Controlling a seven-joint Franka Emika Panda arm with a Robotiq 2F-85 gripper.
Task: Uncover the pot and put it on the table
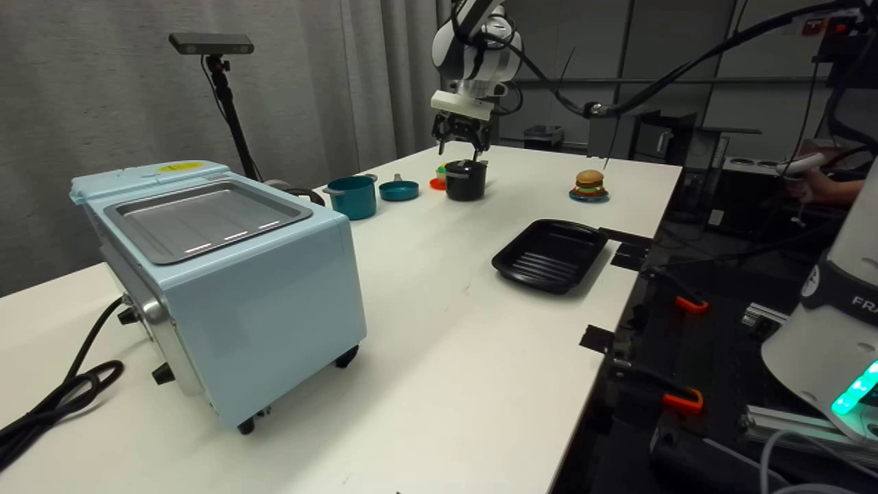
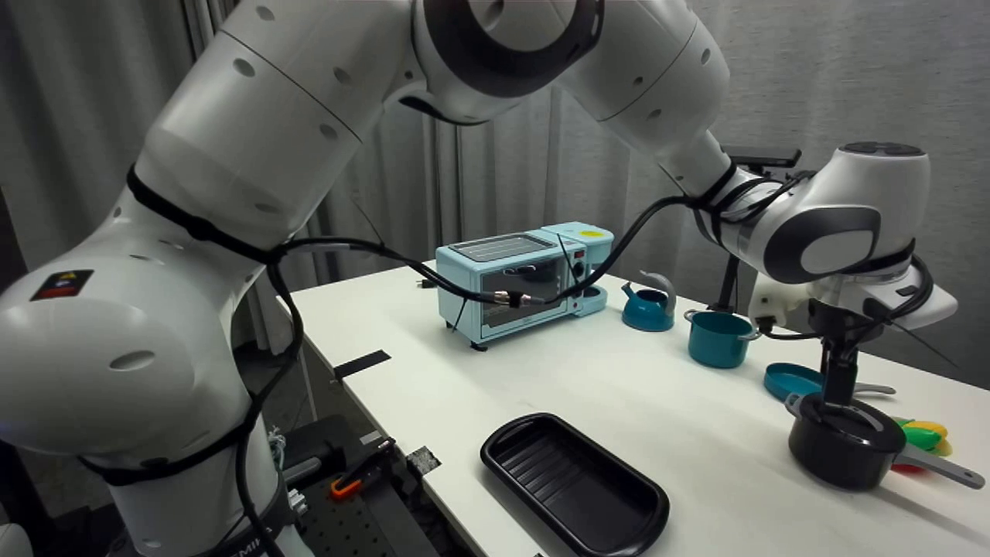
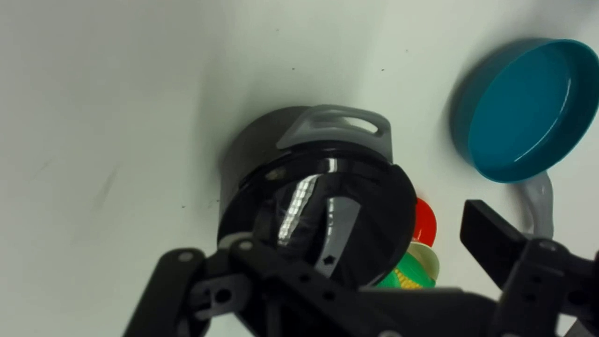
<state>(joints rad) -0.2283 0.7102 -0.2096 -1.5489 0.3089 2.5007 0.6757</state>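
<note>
In an exterior view the black pot (image 2: 839, 463) stands at the right of the bench (image 2: 727, 449), its lid (image 3: 309, 215) on. The claw (image 1: 458, 155) has its fingers (image 3: 489, 238) well apart, with the grey lid handle (image 3: 339, 229) between them; one fingertip stands over the lid, and whether it touches I cannot tell. The lid looks stiff and light, its gloss likely slippery, so the arched handle is the place to pinch, square across its narrow width. The pot seems light too and may slide if nudged. What the pot holds is hidden. Just beside it is toy corn (image 3: 414, 267) with a red dish (image 3: 425, 224); in or over it, I cannot tell. In an exterior view, right of the pot, a burger (image 1: 589, 182) sits on a blue plate (image 1: 588, 198).
</note>
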